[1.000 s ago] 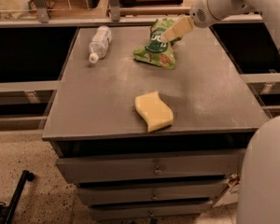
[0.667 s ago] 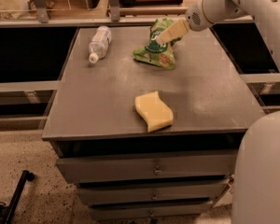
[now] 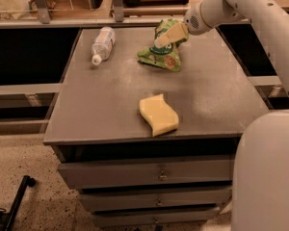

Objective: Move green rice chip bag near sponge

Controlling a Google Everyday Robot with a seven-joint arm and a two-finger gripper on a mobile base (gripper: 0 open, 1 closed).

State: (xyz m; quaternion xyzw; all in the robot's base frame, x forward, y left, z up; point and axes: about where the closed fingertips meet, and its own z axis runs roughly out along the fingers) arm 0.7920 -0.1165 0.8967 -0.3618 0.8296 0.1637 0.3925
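Note:
The green rice chip bag (image 3: 163, 54) is at the far middle of the grey cabinet top (image 3: 101, 105), its top end raised and its lower end resting on the surface. My gripper (image 3: 166, 36) reaches in from the upper right and is open at the bag's upper part, one tan finger lying across its front. The pale yellow sponge (image 3: 158, 114) lies near the front edge, well in front of the bag and apart from it.
A clear plastic bottle (image 3: 102, 44) lies on its side at the far left of the top. Drawers are below the front edge. My white arm (image 3: 260, 13) spans the upper right, and my base (image 3: 267, 177) fills the lower right.
My arm has shifted slightly left and toward me. The bag stays at about the same spot. Sponge and bottle have not moved.

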